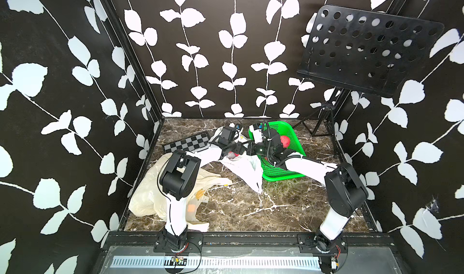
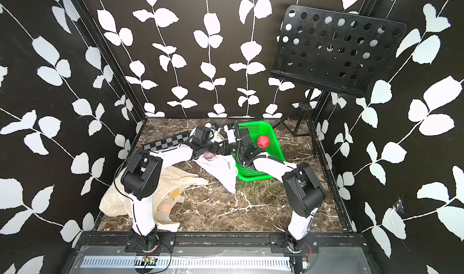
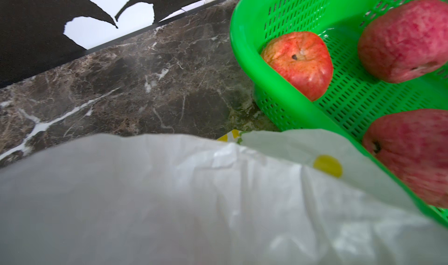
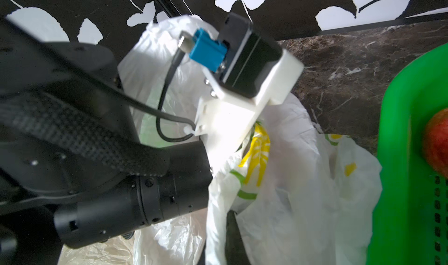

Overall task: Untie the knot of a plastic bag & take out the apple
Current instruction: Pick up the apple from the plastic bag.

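Clenching the white bag [image 1: 248,170] just beside the green basket [image 1: 281,177], the right tool [image 4: 232,229] holds its mouth open, likely to free the apple [image 1: 232,156] inside; whether the left tool [image 1: 234,150] grips anything, I cannot tell.

Marble table [image 1: 238,210] — plastic bag [image 1: 247,171], green basket [image 1: 283,178], checkerboard [image 1: 185,142]

On the marbled desk [image 1: 251,210], a green mesh basket [image 1: 283,174] sits toward 1 o'clock, a flat black-and-white checkerboard [image 1: 185,141] lies toward 11 o'clock, and a black perforated music stand [image 1: 351,78] rises on its tripod at 2 o'clock.
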Tool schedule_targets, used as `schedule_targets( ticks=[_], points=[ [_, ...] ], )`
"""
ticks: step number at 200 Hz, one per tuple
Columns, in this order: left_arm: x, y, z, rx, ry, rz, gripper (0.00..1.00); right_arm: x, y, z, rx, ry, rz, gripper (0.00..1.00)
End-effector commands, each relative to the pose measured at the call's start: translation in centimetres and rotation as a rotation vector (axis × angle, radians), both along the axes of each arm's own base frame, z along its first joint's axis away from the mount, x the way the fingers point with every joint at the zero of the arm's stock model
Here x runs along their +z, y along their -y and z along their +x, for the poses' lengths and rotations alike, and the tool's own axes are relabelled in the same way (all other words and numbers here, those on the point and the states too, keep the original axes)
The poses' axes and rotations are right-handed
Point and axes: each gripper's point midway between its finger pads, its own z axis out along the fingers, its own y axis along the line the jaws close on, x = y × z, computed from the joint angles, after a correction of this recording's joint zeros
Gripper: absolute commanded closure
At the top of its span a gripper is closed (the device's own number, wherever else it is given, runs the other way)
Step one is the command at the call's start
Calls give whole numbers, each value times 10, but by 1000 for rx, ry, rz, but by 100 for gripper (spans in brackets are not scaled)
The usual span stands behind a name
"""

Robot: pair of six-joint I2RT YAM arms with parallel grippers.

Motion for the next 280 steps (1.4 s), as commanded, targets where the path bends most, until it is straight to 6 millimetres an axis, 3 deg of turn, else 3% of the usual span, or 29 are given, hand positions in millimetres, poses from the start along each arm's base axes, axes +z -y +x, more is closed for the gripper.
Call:
schedule_targets(
  ticks=[1, 60, 111, 132, 167, 193, 240, 280],
  points=[
    [-35, -9, -15, 4, -119, 65, 7, 32, -4, 10, 2, 55, 67, 97],
    [-33, -7, -57, -106, -196, 27, 7, 56, 13, 34, -46, 103, 60, 98],
    [-43, -16, -63, -115, -241, 113, 6, 60, 13, 37, -45, 113, 57, 98],
    [-46, -17, -56, -90, -208, 113, 10, 60, 13, 36, -40, 110, 67, 98],
    [-18, -6, -41, -81, -110, 26, 27, 44, 15, 33, -48, 72, 61, 99],
    [0, -1, -41, -93, -74, -17, 35, 34, 17, 31, -61, 46, 59, 99],
    [23, -12, -66, -119, -58, -48, 44, 46, 22, 38, -103, 44, 50, 99],
    [59, -26, -89, -157, -49, -145, 48, 42, 27, 42, -123, 39, 24, 100]
  ],
)
